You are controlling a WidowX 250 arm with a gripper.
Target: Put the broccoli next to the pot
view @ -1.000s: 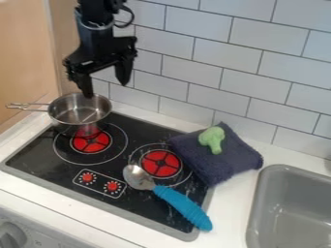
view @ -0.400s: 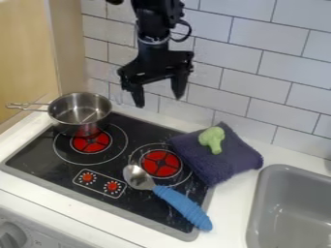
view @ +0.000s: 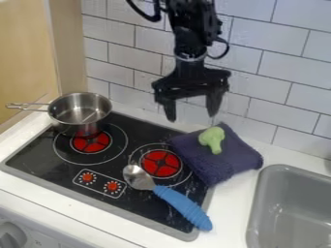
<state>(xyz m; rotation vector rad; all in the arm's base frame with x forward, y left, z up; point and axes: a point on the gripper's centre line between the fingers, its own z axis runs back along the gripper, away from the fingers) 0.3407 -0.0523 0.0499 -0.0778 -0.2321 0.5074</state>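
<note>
The black gripper (view: pixel 192 117) hangs open above the back edge of the stove, its two fingers spread with nothing between them. Just below and to the right of it, the green broccoli (view: pixel 212 139) lies on a folded dark purple cloth (view: pixel 223 162). A silver pot (view: pixel 80 114) stands on the back left burner, its handle pointing left; it is well to the left of the gripper and the broccoli.
A spoon with a blue handle (view: pixel 183 206) lies across the right front of the black stove (view: pixel 48 167). The grey sink (view: pixel 291 208) is at the lower right. A tiled wall (view: pixel 259 68) rises behind the counter, and a wooden panel (view: pixel 26 53) stands at the left.
From above the pot, the gripper has moved right and somewhat lower in the view, towards the broccoli. It has stayed open. The pot, broccoli, cloth and spoon have kept their places.
</note>
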